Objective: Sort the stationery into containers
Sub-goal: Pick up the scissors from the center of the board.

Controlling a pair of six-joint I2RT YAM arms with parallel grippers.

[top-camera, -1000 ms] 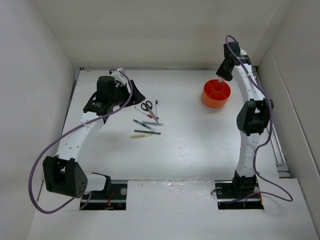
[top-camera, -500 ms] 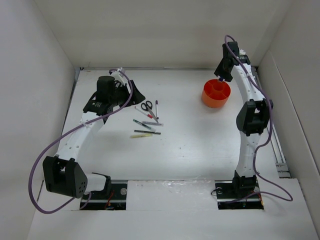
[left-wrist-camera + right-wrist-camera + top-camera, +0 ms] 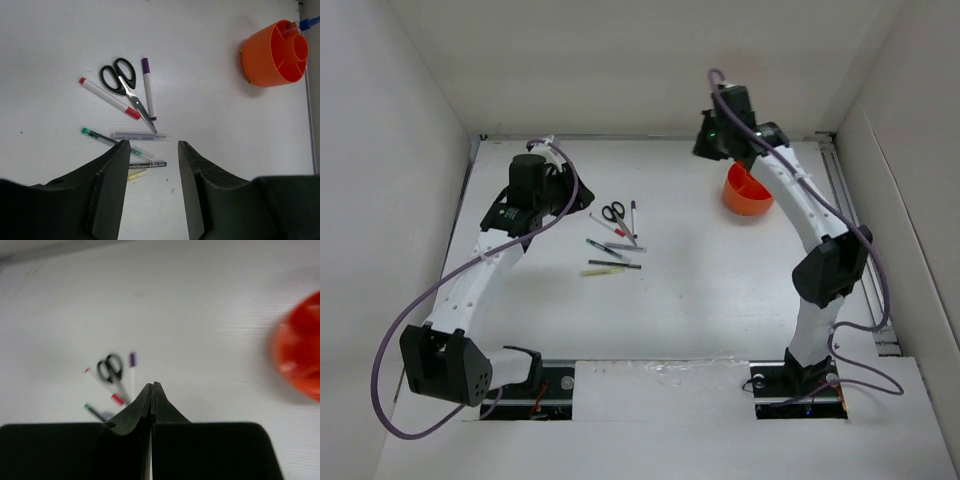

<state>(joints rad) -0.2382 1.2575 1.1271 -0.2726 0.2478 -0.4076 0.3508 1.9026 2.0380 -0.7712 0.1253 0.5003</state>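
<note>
The stationery lies loose at mid-table: black-handled scissors (image 3: 122, 81), a white pen with red ends (image 3: 109, 98), a purple-capped pen (image 3: 148, 87), a grey pen (image 3: 140, 136), a green-tipped pen (image 3: 107, 139), a dark pen (image 3: 148, 164) and a pale yellow stick (image 3: 135, 174). My left gripper (image 3: 154, 148) hangs open near this cluster (image 3: 615, 238), with nothing between its fingers. The orange container (image 3: 748, 191) stands at the far right, and a blue pen (image 3: 308, 22) sticks out of it. My right gripper (image 3: 152, 385) is shut and empty, left of the container (image 3: 300, 356).
White walls enclose the table on the left, back and right. The right arm's forearm (image 3: 790, 195) crosses just in front of the orange cup. Both arm bases sit at the near edge.
My right gripper has swung left, away from above the orange cup, and its jaws have shut. The left gripper's jaws have narrowed while the arm shifted slightly.
</note>
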